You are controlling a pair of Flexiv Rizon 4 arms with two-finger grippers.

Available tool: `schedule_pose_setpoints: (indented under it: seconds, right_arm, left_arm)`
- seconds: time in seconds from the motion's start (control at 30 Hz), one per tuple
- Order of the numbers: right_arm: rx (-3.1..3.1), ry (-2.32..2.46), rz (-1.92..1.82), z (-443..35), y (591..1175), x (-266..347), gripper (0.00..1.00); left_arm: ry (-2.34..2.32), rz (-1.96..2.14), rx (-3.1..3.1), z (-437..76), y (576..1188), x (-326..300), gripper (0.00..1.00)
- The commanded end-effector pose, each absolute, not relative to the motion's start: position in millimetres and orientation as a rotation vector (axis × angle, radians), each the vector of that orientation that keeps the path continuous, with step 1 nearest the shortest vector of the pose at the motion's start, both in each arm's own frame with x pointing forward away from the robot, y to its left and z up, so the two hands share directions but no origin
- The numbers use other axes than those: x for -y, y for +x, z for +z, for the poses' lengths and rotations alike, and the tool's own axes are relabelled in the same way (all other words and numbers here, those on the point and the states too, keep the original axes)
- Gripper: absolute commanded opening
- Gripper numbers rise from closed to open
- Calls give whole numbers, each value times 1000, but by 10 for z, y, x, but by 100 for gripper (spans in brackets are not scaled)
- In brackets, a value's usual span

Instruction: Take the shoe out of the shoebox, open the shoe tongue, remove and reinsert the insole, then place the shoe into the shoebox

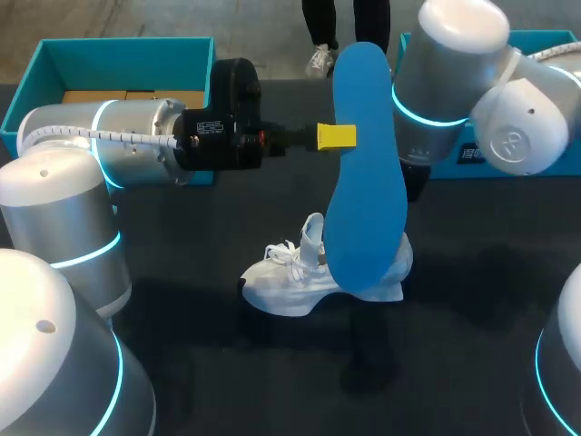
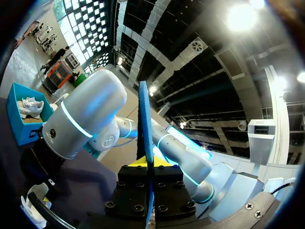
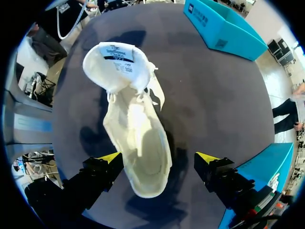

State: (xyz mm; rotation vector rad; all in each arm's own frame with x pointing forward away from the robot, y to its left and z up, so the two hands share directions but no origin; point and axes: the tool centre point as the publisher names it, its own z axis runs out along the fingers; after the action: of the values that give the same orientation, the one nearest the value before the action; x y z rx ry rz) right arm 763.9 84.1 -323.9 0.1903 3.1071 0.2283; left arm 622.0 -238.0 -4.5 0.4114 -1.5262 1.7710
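Note:
A long blue insole (image 1: 363, 182) hangs upright in the air, and my left gripper (image 1: 337, 136) is shut on its upper part. In the left wrist view the insole (image 2: 145, 119) stands edge-on between the closed yellow tips (image 2: 143, 162). Beneath it the white shoe (image 1: 304, 272) lies on the dark table. My right arm (image 1: 472, 91) reaches in over the shoe, its gripper hidden behind the insole. From the right wrist the shoe (image 3: 138, 138) shows its tongue folded back and its inside bare. My right gripper (image 3: 158, 157) is open, one finger on each side of the heel, not touching.
A teal shoebox (image 1: 54, 54) stands at the back left behind my left arm. A second teal box (image 1: 545, 41) is at the back right, and it holds another white shoe (image 2: 28, 106). Both boxes (image 3: 224, 26) (image 3: 269, 167) flank the dark table (image 3: 209, 95).

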Motion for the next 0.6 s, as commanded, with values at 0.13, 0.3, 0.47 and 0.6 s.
schedule_pose_setpoints:
  seconds: [0.13, 0.3, 0.47, 0.6]
  right_arm:
    - [-3135, 161, 173, -3498, 7868, -1064, 100]
    - [-3133, 138, 178, -3631, 7909, -1064, 100]
    - [-3153, 134, 160, -3770, 7907, -1050, 100]
    - [-3174, 137, 156, -3888, 7902, -1069, 100]
  left_arm:
    - [413, 1775, 1523, -56, 6205, 2370, 0]
    - [413, 1775, 1523, -56, 6205, 2370, 0]
    - [413, 1775, 1523, -56, 6205, 2370, 0]
    - [413, 1775, 1523, -56, 6205, 2370, 0]
